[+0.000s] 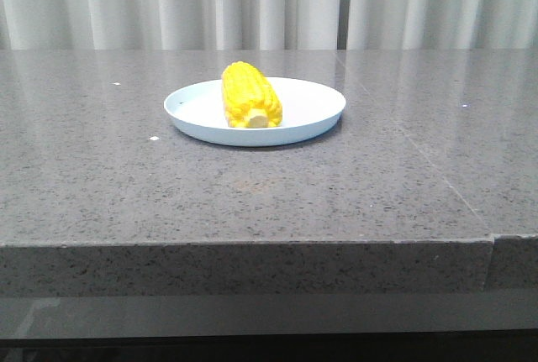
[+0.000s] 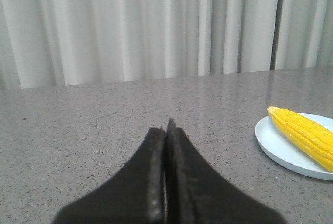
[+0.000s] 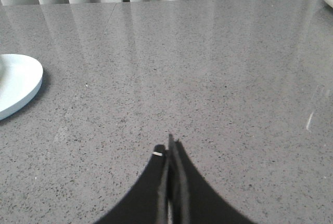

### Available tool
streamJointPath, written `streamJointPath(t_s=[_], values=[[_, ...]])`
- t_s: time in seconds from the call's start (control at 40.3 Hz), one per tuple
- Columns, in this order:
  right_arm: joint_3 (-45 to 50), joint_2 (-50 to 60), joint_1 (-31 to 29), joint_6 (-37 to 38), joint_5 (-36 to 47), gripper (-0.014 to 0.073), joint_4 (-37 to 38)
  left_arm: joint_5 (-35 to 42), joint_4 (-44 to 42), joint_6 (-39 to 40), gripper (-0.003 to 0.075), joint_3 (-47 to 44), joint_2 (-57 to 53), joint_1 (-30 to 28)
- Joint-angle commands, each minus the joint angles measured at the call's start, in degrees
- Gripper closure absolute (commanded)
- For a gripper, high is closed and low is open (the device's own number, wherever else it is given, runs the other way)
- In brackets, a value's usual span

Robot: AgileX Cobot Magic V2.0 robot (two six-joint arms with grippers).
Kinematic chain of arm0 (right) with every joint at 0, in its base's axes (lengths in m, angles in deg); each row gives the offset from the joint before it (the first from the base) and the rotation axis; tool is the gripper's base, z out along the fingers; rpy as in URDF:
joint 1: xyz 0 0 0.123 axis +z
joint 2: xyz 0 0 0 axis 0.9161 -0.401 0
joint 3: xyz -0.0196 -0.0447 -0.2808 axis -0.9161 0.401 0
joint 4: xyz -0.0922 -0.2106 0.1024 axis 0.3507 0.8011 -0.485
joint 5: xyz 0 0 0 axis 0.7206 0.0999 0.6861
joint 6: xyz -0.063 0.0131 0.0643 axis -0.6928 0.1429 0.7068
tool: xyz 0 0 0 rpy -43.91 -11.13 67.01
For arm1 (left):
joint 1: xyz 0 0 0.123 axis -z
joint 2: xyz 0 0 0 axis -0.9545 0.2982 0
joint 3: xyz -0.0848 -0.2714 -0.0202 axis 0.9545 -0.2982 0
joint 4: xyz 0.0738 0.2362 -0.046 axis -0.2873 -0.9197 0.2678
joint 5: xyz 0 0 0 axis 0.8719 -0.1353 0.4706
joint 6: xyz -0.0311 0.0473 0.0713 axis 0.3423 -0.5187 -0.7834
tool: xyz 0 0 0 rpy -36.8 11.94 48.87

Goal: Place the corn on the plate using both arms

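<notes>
The yellow corn [image 1: 249,96] lies on the pale blue plate [image 1: 313,103] in the middle of the grey stone table, its pale stub end toward the camera. No arm shows in the front view. In the left wrist view my left gripper [image 2: 166,130] is shut and empty over bare table, with the corn [image 2: 304,135] and the plate [image 2: 276,146] apart from it at the frame's edge. In the right wrist view my right gripper [image 3: 169,148] is shut and empty over the table, with the plate's rim [image 3: 26,81] well away from it.
The grey speckled table [image 1: 126,177] has a front edge near the camera and a seam [image 1: 420,144] on its right part. White curtains [image 1: 252,1] hang behind the table.
</notes>
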Motion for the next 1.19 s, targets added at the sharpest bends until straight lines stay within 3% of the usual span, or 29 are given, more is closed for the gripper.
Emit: streamJointPath(t_s=[0.0, 0.471, 0.57, 0.893, 1.166], values=[[-1.4, -0.5, -0.5, -0.6, 4.7, 0.0715, 1.4, 4.5, 0.0, 0.1, 0.0741, 1.4, 0.7, -0.2], [-1.4, -0.5, -0.5, -0.6, 4.7, 0.0715, 1.4, 4.9, 0.8, -0.1, 0.0741, 1.1, 0.2, -0.4], [-1.4, -0.5, -0.5, -0.6, 4.7, 0.0715, 1.4, 4.9, 4.3, -4.6, 0.0741, -0.6, -1.7, -0.4], [-1.4, -0.5, -0.5, -0.6, 4.6, 0.0715, 1.4, 5.3, 9.6, -7.5, 0.0741, -11.5, -8.4, -8.5], [-1.4, -0.5, -0.5, -0.6, 4.6, 0.0715, 1.4, 15.2, 10.4, -7.5, 0.0740, -22.2, -8.4, -12.4]])
